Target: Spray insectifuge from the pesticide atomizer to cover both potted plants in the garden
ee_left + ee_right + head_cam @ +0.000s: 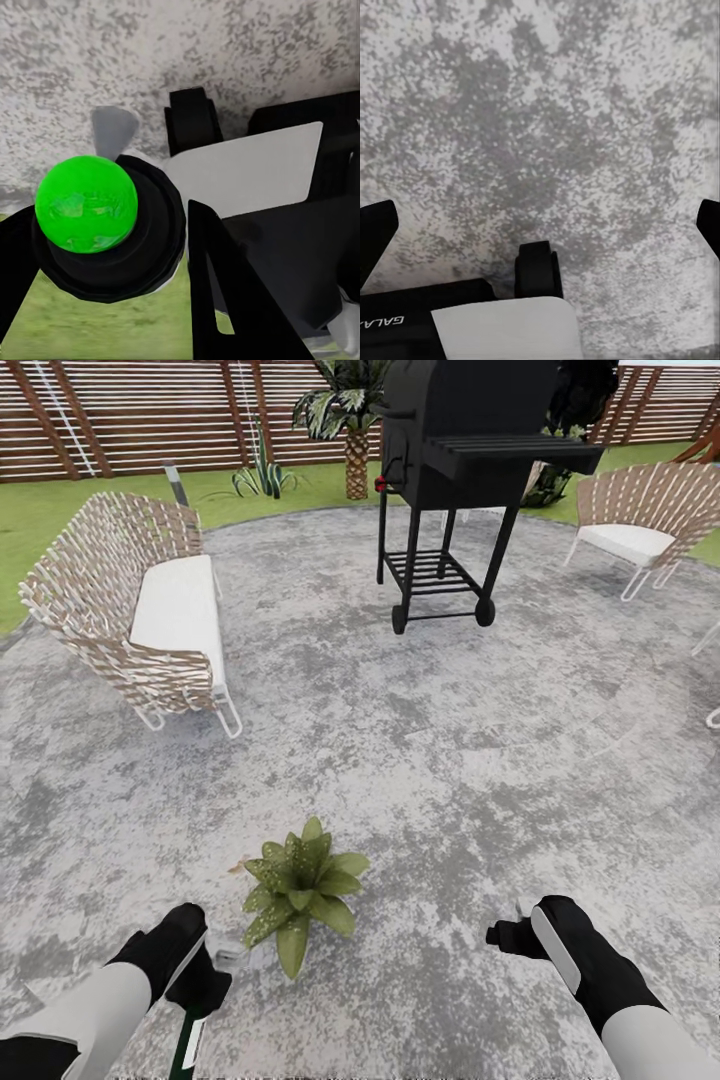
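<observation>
Gripping the pesticide atomizer (pixel 187 1040) by its slim, rigid, probably light body, the left end effector (pixel 195 985) hangs near-left of the potted plant (pixel 300 885), right end effector (pixel 512 936) empty, its fingers spread wide.

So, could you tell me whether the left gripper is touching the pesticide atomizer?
Touching. In the head view the left gripper is closed around the pesticide atomizer, whose green body hangs straight out below the fingers.

A black grill (pixel 455 480) on wheels stands near the far edge of the stone patio (pixel 420 760). A wicker loveseat (pixel 140 615) with a white cushion sits at the patio's left edge, a wicker chair (pixel 640 525) at its far right. Beyond, on the lawn (pixel 40 510), an agave (pixel 262 475) and a palm (pixel 350 420) stand before the slatted wooden fence (pixel 130 410).
</observation>
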Robot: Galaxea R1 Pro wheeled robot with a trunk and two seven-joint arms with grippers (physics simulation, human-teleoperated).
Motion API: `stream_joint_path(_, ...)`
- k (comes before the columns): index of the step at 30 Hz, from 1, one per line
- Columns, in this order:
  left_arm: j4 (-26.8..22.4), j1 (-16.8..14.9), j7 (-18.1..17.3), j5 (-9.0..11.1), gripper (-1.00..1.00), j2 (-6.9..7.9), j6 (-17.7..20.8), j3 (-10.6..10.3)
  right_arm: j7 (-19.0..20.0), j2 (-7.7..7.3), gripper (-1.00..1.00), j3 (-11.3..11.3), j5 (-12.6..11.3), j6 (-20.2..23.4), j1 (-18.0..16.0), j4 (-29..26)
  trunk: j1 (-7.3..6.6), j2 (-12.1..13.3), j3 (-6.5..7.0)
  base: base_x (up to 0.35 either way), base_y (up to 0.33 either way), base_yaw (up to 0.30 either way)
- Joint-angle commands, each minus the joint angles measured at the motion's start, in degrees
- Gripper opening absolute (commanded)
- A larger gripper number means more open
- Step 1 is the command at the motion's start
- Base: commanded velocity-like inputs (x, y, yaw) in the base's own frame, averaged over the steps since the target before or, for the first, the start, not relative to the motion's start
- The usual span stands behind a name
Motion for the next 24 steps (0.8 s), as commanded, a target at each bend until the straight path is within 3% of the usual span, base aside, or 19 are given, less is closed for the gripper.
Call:
stream_joint_path(1,-0.09,0.07,-0.6,-0.59,-1.0,0.04,0.13,-0.15,-0.54,-0.07,1.0,0.26,-0.61,0.15,-0.02,-0.06,0.03,-0.02,-0.04,-0.052,-0.051,0.0)
stream_joint_path(8,-0.09,0.18,-0.6,-0.61,-1.0,0.05,0.13,-0.15,-0.5,-0.08,1.0,0.26,-0.67,0.15,-0.02,-0.06,0.03,-0.02,-0.04,-0.009,-0.009,0.013)
stream_joint_path(13,-0.09,0.01,-0.6,-0.61,-1.0,0.05,0.13,-0.15,-0.51,-0.08,1.0,0.26,-0.67,0.15,-0.02,-0.06,0.03,-0.02,-0.04,0.017,-0.018,0.174)
stream_joint_path(24,-0.09,-0.03,-0.6,-0.61,-1.0,0.02,0.13,-0.15,-0.56,-0.07,1.0,0.26,-0.6,0.15,-0.02,-0.06,0.03,-0.02,-0.04,0.165,-0.253,0.011)
